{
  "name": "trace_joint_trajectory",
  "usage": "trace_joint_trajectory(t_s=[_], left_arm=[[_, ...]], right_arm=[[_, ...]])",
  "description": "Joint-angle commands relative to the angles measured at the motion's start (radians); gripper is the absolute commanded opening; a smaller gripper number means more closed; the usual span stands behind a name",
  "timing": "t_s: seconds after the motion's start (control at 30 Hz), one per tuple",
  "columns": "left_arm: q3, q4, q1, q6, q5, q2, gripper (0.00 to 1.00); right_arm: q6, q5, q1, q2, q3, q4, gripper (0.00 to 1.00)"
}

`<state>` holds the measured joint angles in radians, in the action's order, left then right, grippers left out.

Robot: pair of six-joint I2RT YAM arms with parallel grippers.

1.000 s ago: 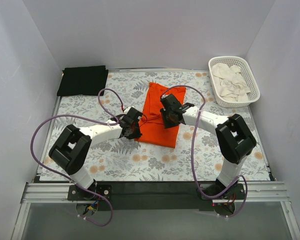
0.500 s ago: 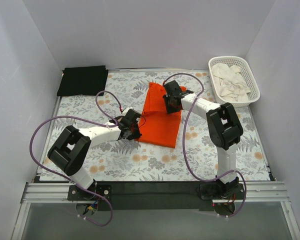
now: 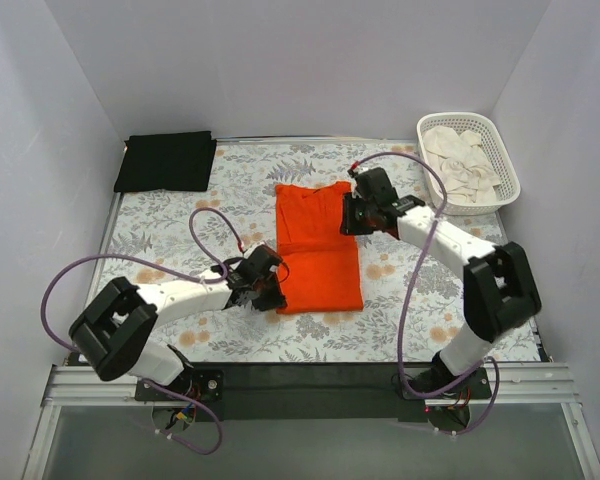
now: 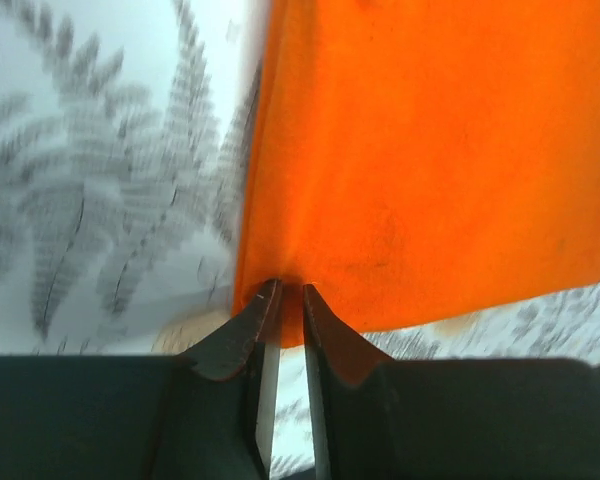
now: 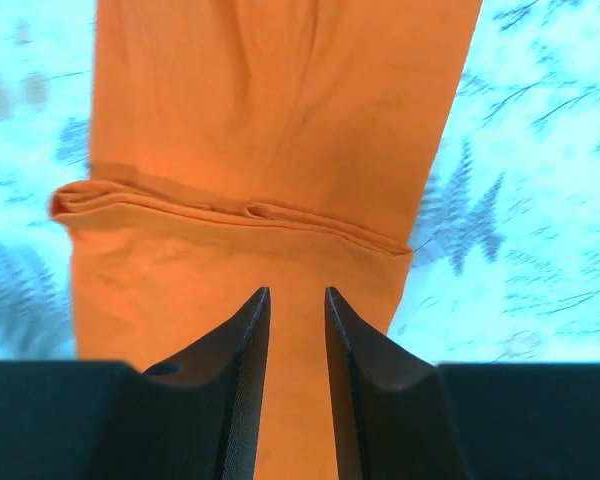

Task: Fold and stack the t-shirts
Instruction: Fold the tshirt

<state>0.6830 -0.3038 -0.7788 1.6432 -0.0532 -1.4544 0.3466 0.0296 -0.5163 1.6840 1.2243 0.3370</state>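
Observation:
The orange t-shirt [image 3: 318, 250] lies on the tablecloth as a long folded rectangle in mid-table. My left gripper [image 3: 271, 293] is at its near-left corner. In the left wrist view the jaws [image 4: 291, 290] are slightly open at the orange cloth's [image 4: 430, 150] corner. My right gripper [image 3: 352, 216] is at the shirt's far-right edge. In the right wrist view its slightly open jaws [image 5: 297, 292] are empty above the orange cloth [image 5: 280, 110], with a folded ridge just ahead. The black t-shirt [image 3: 166, 160] lies folded at the far-left corner.
A white lattice basket [image 3: 500, 150] holding white cloths stands at the far right. The floral tablecloth [image 3: 430, 290] covers the table. Purple cables loop over both arms. White walls close in the left, back and right sides.
The orange shirt has swung from tilted to straight and shifted toward the front. My left gripper moved toward the front with its corner; my right gripper rose and moved toward the back.

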Motion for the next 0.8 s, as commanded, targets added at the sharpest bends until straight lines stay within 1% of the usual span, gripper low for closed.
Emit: trace_joint_trajectory(t_s=[0.0, 0.03, 0.1, 0.13, 0.27, 0.37, 0.47, 0.5, 0.57, 0.6, 0.67, 0.77], left_arm=[[-0.053, -0.173, -0.023, 0.089, 0.001, 0.104, 0.18], [-0.042, -0.185, -0.023, 0.083, -0.019, 0.130, 0.19], [0.009, -0.207, -0.016, 0.063, -0.059, 0.178, 0.20], [0.029, -0.207, -0.008, 0.049, -0.092, 0.184, 0.21], [0.145, -0.128, 0.041, -0.064, -0.117, 0.155, 0.21], [0.193, -0.066, 0.088, -0.109, -0.111, 0.079, 0.19], [0.220, 0.018, 0.131, -0.155, -0.088, -0.007, 0.16], [0.227, 0.035, 0.144, -0.166, -0.082, -0.033, 0.16], [0.246, 0.077, 0.171, -0.181, -0.062, -0.112, 0.15], [0.253, 0.086, 0.179, -0.189, -0.053, -0.138, 0.14], [0.270, 0.098, 0.200, -0.192, -0.050, -0.208, 0.13], [0.274, 0.107, 0.225, -0.189, -0.045, -0.268, 0.12]], right_arm=[[0.106, -0.167, 0.001, -0.148, -0.170, -0.119, 0.30], [0.118, -0.219, 0.001, -0.203, -0.205, -0.137, 0.30], [0.146, -0.256, 0.001, -0.257, -0.287, -0.200, 0.31], [0.164, -0.293, 0.001, -0.304, -0.363, -0.226, 0.31], [0.195, -0.385, 0.001, -0.378, -0.514, -0.325, 0.31], [0.219, -0.454, 0.001, -0.418, -0.612, -0.410, 0.29], [0.229, -0.479, 0.001, -0.440, -0.693, -0.467, 0.25], [0.230, -0.482, 0.001, -0.441, -0.707, -0.477, 0.21], [0.229, -0.493, 0.002, -0.432, -0.736, -0.496, 0.19], [0.224, -0.499, 0.001, -0.428, -0.761, -0.501, 0.16], [0.221, -0.511, 0.001, -0.411, -0.784, -0.515, 0.13], [0.215, -0.507, 0.001, -0.392, -0.833, -0.524, 0.08]])
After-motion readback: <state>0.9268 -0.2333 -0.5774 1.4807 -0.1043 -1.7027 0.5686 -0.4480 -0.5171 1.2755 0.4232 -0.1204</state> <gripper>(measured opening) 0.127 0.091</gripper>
